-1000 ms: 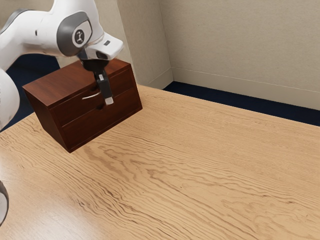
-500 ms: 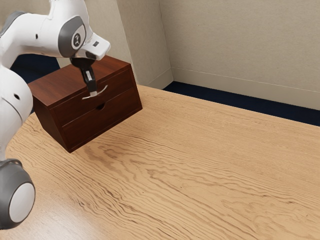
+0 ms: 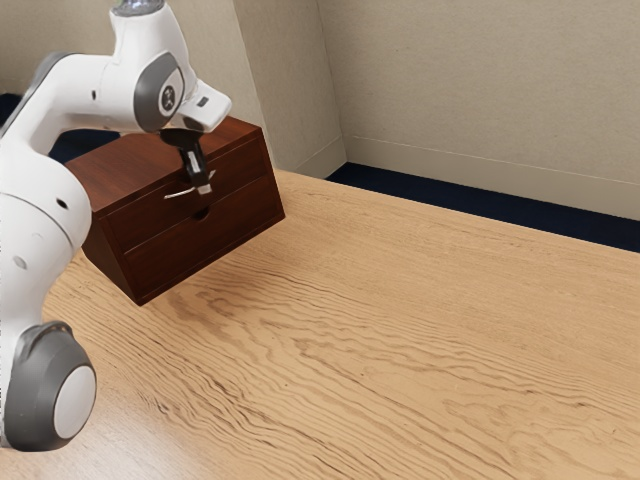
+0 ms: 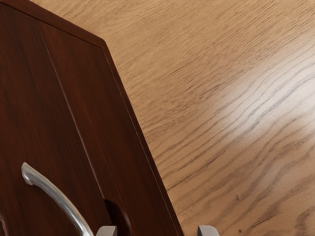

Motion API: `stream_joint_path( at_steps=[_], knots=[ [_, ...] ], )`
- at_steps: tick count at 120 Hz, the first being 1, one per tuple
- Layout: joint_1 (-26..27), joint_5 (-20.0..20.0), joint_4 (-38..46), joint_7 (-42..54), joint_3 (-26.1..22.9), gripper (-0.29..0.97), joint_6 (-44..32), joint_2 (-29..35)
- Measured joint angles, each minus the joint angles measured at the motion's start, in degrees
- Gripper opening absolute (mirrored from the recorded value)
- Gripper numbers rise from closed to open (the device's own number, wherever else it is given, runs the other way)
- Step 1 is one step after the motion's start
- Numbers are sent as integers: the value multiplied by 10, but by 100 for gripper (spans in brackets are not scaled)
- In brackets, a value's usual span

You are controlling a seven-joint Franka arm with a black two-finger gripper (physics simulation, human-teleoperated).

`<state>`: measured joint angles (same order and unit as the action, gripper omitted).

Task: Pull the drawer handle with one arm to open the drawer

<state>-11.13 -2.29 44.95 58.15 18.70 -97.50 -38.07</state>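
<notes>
A dark red-brown wooden cabinet [image 3: 160, 235] with two drawers stands at the table's far left in the exterior view. Its upper drawer carries a curved silver handle [image 3: 180, 192] and looks shut. My black gripper [image 3: 204, 186] points down at the drawer front, at the handle's right end. In the wrist view the handle [image 4: 54, 196] curves down just beside one of my fingertips [image 4: 106, 230]. The other fingertip stands well apart, over the cabinet's edge and the table. The gripper [image 4: 156, 231] is open, and the handle lies outside the gap between its fingers.
The lower drawer has a small finger notch [image 3: 200, 212] just under my gripper. The light wooden table [image 3: 400, 330] stretches wide to the exterior view's right. Beige walls and a strip of dark blue floor [image 3: 480, 200] lie beyond its far edge.
My hand swung from the handle's right end to its middle and has now shifted a little back to the right. The arm's lower links have swung into view at the left. The drawer front has not moved.
</notes>
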Motion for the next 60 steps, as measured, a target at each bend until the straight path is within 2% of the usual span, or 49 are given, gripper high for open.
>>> stream_joint_path(
  at_steps=[37, 49, 60],
  knots=[
    [-17, 12, -32, 27, 4, 13, -4, -35],
    [-19, 13, -31, 33, 4, 17, -6, -41],
    [-19, 13, -29, 38, 6, 11, -7, -45]
  ],
)
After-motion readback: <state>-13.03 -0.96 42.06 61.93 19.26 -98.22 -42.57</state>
